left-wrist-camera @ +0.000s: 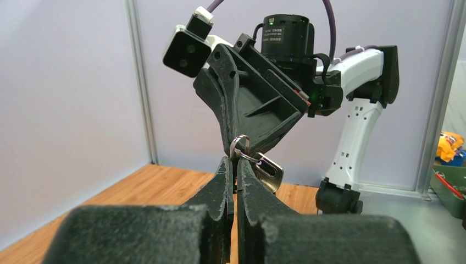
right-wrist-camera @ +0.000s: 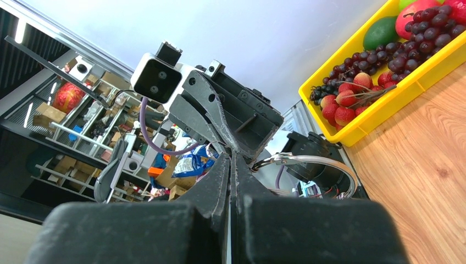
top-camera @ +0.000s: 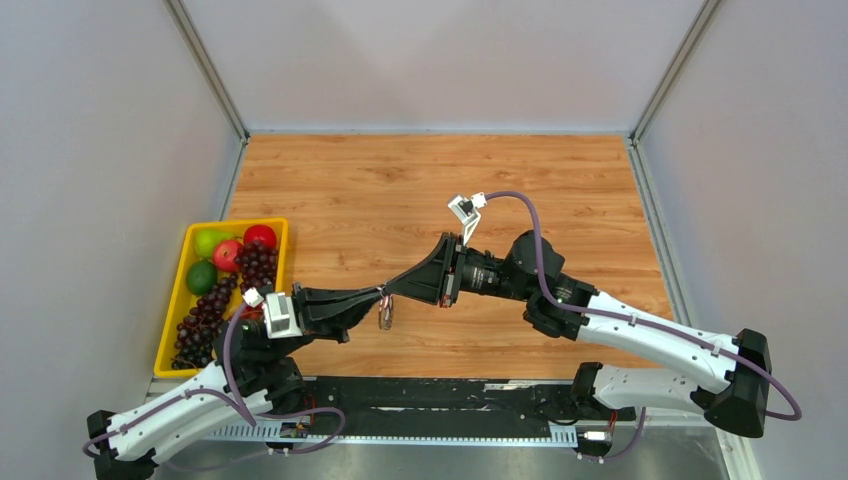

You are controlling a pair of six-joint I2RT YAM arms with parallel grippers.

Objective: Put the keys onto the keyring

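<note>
1. Top view: the left gripper (top-camera: 377, 296) and right gripper (top-camera: 393, 290) meet tip to tip above the near-middle of the wooden table (top-camera: 430, 190). The keyring (top-camera: 385, 314) hangs directly under that meeting point, clear of the wood. Both arms are equally close to it. A yellow tray (top-camera: 171, 315) of fruit sits well apart on the left. No writing is readable.

2. Left wrist view: the left gripper's jaws are pressed fully together, their tips right under the small silver ring (left-wrist-camera: 240, 144). Whether they pinch the wire or a key's head I cannot tell. The right gripper (left-wrist-camera: 233, 147) comes down from above onto the same ring. One silver key (left-wrist-camera: 270, 171) dangles to the right, its blade slanting down. A label with small white print shows on the right arm's black motor housing.

3. Right wrist view: the right gripper (right-wrist-camera: 231, 165) is clamped tight, and the ring's wire (right-wrist-camera: 313, 160) arcs out rightward from between its tips, so it looks gripped there. The left gripper (right-wrist-camera: 229, 144) faces it from just beyond. Any threading turns on the ring's plane lying between the two tips. Grapes (right-wrist-camera: 423, 33) fill the tray behind; a far packet's print is illegible.
</note>
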